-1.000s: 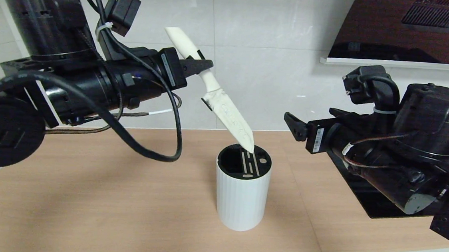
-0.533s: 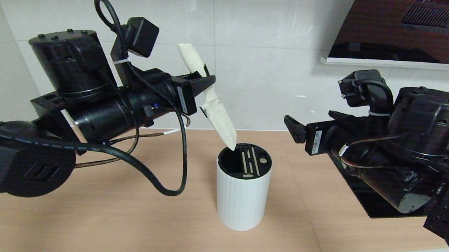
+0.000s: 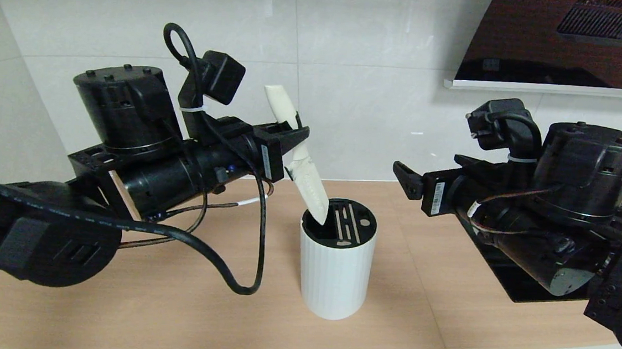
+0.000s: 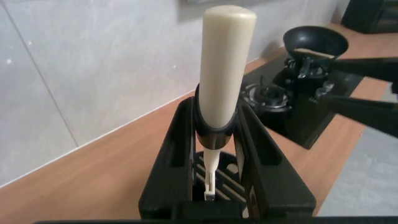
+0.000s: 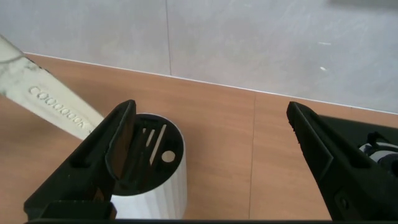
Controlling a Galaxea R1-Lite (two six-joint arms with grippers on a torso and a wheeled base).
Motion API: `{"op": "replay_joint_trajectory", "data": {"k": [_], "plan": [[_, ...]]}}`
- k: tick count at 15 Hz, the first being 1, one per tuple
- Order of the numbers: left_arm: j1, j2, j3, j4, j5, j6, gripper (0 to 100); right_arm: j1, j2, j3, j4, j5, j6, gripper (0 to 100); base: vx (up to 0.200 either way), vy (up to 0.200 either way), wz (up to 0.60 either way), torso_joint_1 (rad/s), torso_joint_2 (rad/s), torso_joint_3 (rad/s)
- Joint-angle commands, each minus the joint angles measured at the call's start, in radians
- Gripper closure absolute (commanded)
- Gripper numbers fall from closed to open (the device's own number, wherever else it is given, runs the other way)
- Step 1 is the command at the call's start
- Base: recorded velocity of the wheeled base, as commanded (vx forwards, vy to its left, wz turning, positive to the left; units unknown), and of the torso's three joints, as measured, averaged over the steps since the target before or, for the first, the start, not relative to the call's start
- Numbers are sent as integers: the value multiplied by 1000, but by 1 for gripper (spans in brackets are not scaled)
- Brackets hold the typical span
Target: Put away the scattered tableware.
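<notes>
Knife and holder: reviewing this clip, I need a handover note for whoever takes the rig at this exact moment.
Left gripper: shut on the handle of the white knife, held tilted with the blade pointing down.
Right gripper: open, holding nothing, higher than and beside the holder.
Holder: white cylinder upright on the wooden counter. The knife tip is at the wide opening in its black top.
Done: knife gripped, tip at the holder.
Left: lower the knife fully in, then release it.
</notes>
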Motion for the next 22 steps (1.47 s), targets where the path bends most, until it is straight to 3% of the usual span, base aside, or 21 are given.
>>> {"op": "replay_joint_trajectory", "data": {"k": [1, 22], "plan": [[-5, 7, 7, 0, -1, -1, 100, 0, 3, 0, -1, 0, 0, 0, 0, 0, 0, 0, 0, 0], [-93, 199, 14, 23, 48, 15, 100, 0, 18, 8, -2, 1, -9, 0, 0, 0, 0, 0, 0, 0]]}}
